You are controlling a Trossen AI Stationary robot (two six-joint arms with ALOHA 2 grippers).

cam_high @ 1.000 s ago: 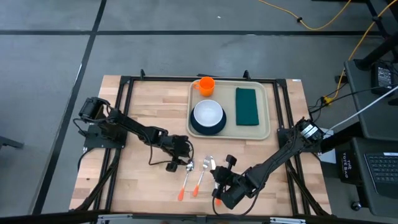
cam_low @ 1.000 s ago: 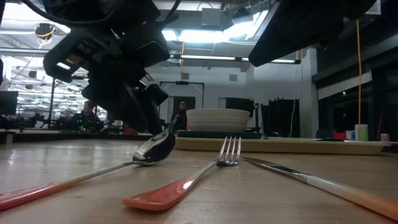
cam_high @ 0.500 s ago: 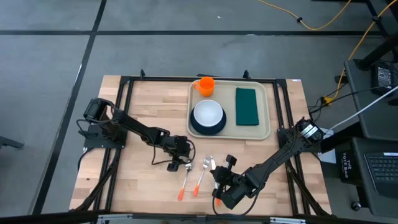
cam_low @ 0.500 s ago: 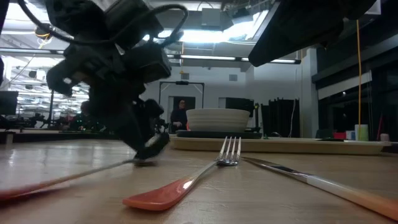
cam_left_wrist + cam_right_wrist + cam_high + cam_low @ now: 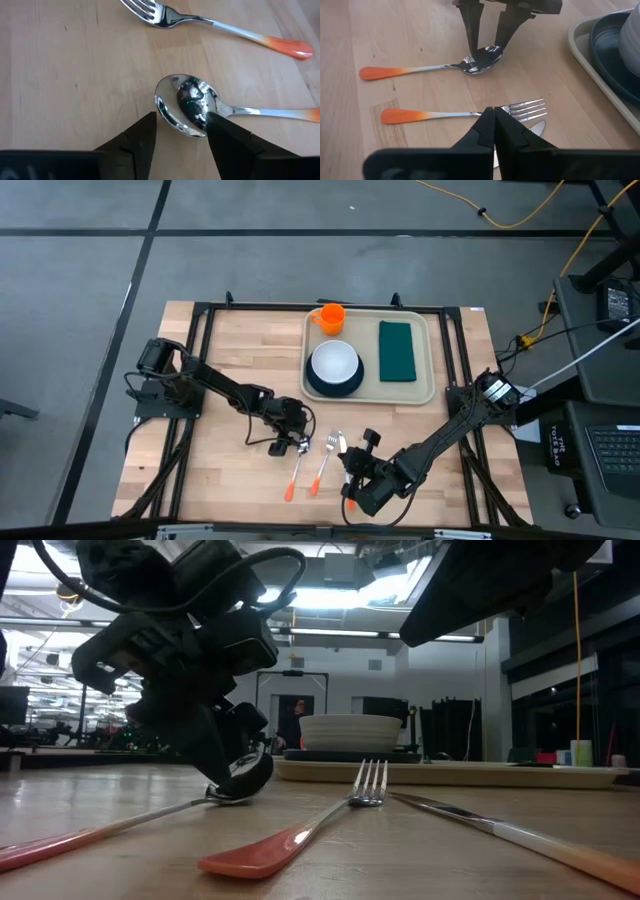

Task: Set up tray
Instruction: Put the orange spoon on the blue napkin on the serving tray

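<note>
Tray: the big beige plastic tray (image 5: 369,396) with round corners and a raised rim sits on the bench at about 1 o'clock, well apart from both claws.
On the tray: a small orange cup (image 5: 331,317) at its 10 o'clock corner, a white bowl (image 5: 334,363) on a dark teal round plate (image 5: 334,388), and a dark green folded napkin (image 5: 397,350) on the 3 o'clock side.
Bench: a light wooden bench (image 5: 220,380) holds it all.
Cutlery: a shiny metal spoon with an orange handle (image 5: 192,104), a metal fork with an orange handle (image 5: 200,21) and a metal knife (image 5: 500,828) lie at about 6 o'clock, not on the tray.
Left claw: the left claw (image 5: 294,443) is down at the spoon's round end, its two dark fingers (image 5: 135,145) open, one on each side of the bowl part.
What changed: a second ago this claw stood just above the spoon. Now it has dropped lower, and the spoon has turned a little on the wood.
What it means: I think the claw is lined up to pinch the spoon, but it has not closed yet. The spoon is thin and slippery, so it could slide away.
Right claw: the right claw (image 5: 494,114) waits at 6 o'clock above the fork and knife, its fingers pressed together and holding nothing.
Task so far: the cutlery is not placed yet, so there is a good bit to do.
</note>
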